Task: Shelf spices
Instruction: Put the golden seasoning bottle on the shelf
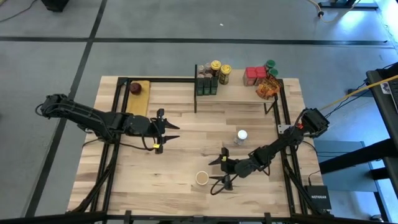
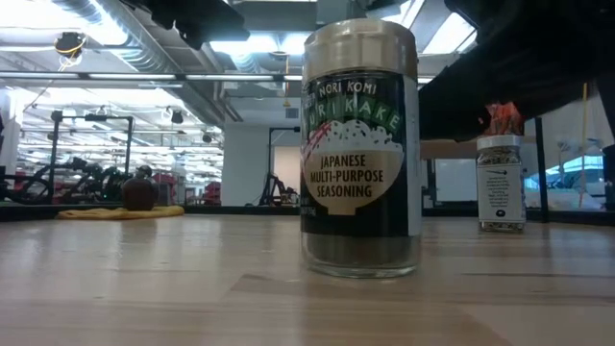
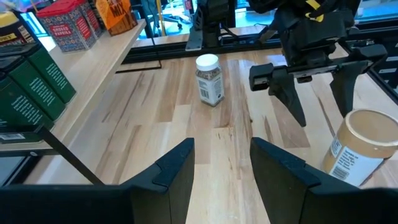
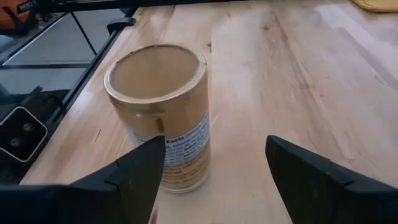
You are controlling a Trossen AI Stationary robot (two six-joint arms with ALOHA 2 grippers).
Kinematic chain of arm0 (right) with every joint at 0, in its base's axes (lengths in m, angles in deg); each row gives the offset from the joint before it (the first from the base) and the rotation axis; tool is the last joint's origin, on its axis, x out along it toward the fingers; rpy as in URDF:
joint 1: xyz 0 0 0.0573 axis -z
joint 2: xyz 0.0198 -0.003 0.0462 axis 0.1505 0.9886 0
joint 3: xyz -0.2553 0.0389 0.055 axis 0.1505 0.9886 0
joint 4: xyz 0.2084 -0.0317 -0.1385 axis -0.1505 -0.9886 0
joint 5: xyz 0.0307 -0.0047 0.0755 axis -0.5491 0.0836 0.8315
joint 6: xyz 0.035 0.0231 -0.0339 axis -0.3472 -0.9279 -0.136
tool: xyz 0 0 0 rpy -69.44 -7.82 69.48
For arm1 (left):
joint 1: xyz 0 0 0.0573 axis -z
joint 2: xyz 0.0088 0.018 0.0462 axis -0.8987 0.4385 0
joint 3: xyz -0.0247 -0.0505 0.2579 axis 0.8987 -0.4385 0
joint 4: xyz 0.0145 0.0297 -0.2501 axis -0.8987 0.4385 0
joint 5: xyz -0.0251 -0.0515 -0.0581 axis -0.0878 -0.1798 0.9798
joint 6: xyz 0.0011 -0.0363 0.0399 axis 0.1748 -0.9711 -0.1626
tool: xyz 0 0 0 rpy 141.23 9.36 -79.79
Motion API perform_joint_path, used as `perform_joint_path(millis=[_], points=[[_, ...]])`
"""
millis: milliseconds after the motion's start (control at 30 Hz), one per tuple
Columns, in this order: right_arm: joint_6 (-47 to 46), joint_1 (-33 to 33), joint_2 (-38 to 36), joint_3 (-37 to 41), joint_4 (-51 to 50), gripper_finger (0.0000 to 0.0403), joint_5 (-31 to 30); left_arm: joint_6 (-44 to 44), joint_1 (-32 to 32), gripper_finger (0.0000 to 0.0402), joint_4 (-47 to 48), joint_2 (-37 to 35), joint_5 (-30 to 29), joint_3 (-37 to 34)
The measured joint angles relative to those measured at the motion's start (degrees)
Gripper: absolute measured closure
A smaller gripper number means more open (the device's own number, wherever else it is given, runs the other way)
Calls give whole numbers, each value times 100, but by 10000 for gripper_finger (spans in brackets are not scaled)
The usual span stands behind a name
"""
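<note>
Two jars on table: tan-lidded jar [image 1: 202, 178], white-lidded jar [image 1: 241, 135]; both end effectors [image 1: 163, 132] [image 1: 222, 176] open, empty; shelf [image 1: 239, 93] count unclear.

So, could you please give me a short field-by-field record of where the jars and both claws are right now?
tan-lid jar: upright on the tabletop, near its front edge
white-lid jar: upright mid-table, off the shelf
shelf: already holds dark tins, jars, red boxes and an orange packet
right claw: open, beside the tan-lid jar, not gripping it
left claw: open, over bare tabletop, holding nothing
</note>
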Motion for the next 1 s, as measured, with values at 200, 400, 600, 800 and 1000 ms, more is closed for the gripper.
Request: perform_joint_path(millis=[200,400,600,800,1000], points=[[-447,0,0,0,-8,118,-160,0,0,251,-2,1,0,0],[-502,0,0,0,-40,70,-394,-1,0,251,-55,1,-1,0],[-459,0,0,0,-210,12,-423,-24,-2,251,-44,1,0,0],[-443,0,0,0,-307,48,-439,-24,-2,251,-42,-1,-1,0],[-406,0,0,0,-306,56,-645,-7,-2,251,-42,1,-2,0]])
